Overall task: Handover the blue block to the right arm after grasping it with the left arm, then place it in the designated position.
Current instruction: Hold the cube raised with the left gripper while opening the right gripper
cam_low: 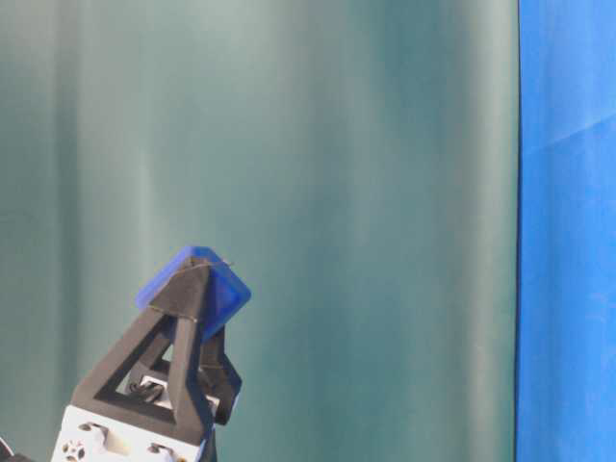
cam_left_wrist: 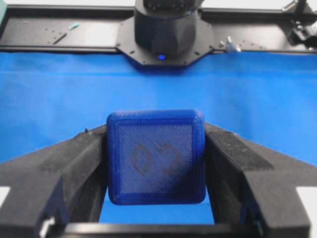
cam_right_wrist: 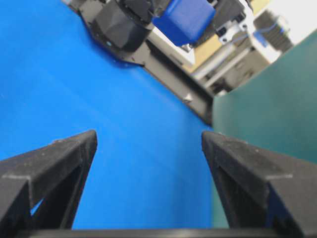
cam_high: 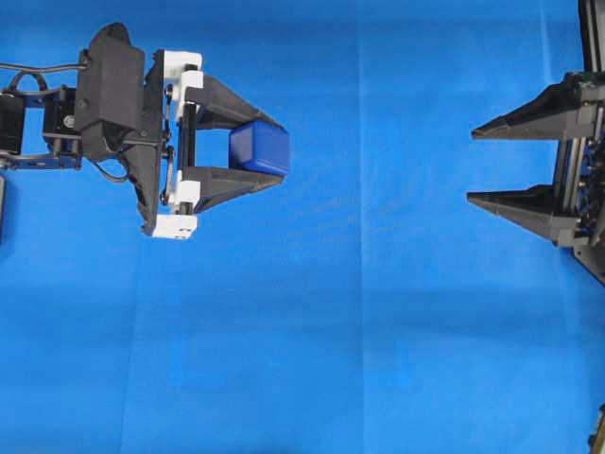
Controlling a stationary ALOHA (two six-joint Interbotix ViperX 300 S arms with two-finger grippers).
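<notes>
Blue block (cam_high: 260,148), just 1, clamped between tips of my left tool (cam_high: 271,148); my right tool (cam_high: 472,166) gapes wide, well apart.

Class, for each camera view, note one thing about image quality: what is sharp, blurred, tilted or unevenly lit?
Overhead: evenly lit, block and both grippers sharp, faint creases in the cloth. Table-level: soft, the green backdrop shaded in vertical bands. Left wrist: block crisp, its embossed mark readable. Right wrist: tilted frame, the near fingers blurred, background beyond the block overexposed.
</notes>
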